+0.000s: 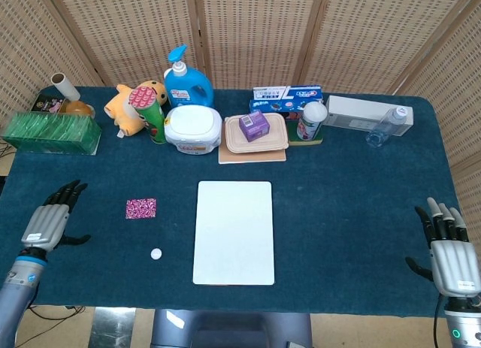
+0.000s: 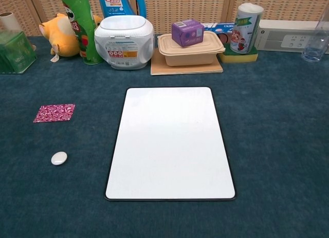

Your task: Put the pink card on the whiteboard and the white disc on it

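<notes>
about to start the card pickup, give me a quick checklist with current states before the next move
1. Pink card lying free on the cloth, nothing on it: ok.
2. White disc free, apart from the card: ok.
3. Whiteboard surface bare for placing: ok.
4. Left robot hand holding nothing, fingers apart: ok.
5. Right robot hand holding nothing, off the whiteboard: ok.
6. Left robot hand over the card: not ok, it sits to the card's left.
</notes>
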### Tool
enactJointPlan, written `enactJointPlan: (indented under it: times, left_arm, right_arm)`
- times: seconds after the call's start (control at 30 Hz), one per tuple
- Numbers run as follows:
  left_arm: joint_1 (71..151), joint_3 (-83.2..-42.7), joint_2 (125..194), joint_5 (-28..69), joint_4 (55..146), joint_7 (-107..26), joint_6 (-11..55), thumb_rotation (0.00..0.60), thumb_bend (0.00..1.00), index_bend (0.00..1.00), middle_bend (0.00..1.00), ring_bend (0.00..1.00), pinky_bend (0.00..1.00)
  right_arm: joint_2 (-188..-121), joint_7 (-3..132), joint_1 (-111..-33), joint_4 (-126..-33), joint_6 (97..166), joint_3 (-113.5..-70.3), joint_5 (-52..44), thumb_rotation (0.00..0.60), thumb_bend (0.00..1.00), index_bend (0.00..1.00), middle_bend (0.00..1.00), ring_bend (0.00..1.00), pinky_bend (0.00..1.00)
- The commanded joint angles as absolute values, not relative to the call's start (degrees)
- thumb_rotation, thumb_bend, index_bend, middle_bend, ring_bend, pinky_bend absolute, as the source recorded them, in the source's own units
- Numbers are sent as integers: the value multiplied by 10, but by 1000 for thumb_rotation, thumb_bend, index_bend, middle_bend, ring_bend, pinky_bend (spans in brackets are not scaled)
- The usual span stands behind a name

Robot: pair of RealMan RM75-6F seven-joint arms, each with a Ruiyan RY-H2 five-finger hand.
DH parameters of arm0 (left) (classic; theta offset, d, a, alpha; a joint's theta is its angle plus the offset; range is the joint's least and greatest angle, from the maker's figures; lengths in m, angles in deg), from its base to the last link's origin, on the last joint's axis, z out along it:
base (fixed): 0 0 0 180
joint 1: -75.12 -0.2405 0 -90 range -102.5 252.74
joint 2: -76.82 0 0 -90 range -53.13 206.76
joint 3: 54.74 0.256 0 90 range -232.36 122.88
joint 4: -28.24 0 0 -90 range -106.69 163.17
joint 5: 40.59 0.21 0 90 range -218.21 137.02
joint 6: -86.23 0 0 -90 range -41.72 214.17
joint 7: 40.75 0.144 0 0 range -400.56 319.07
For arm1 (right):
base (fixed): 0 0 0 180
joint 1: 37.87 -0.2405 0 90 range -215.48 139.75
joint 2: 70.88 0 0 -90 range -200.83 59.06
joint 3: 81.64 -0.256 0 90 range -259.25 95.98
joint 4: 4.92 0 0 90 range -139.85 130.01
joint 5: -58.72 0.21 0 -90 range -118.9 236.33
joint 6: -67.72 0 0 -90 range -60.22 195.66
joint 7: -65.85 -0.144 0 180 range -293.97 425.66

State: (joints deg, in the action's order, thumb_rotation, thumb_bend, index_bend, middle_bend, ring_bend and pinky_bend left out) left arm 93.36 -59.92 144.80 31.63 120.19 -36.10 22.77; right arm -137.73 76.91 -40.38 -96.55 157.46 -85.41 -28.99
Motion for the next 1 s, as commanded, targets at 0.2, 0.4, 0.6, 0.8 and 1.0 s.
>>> enactJointPlan:
  times: [0.2,0.4,0.6,0.8,1.0]
  left_arm:
    - [990,-638,1485,227,1215,-307,283,600,100,216,0,0,110]
    - [1023,-642,1507,164,1213,-253,309,600,101,318,0,0,110]
    - [1047,-639,1534,124,1205,-203,307,600,102,318,0,0,109]
    - [1074,-642,1562,73,1182,-164,313,600,117,318,0,0,110]
    - [1092,-639,1584,40,1162,-139,308,600,121,318,0,0,109]
  right_arm:
    - [-1364,751,-405,-975,1563,-853,-284,600,0,81,0,0,0]
    - [-1356,738,-404,-980,1561,-854,-282,600,0,80,0,0,0]
    - [-1349,727,-406,-983,1553,-855,-277,600,0,80,0,0,0]
    - [-1344,717,-406,-985,1549,-855,-276,600,0,80,0,0,0]
    - [-1341,713,-407,-987,1546,-856,-274,600,0,81,0,0,0]
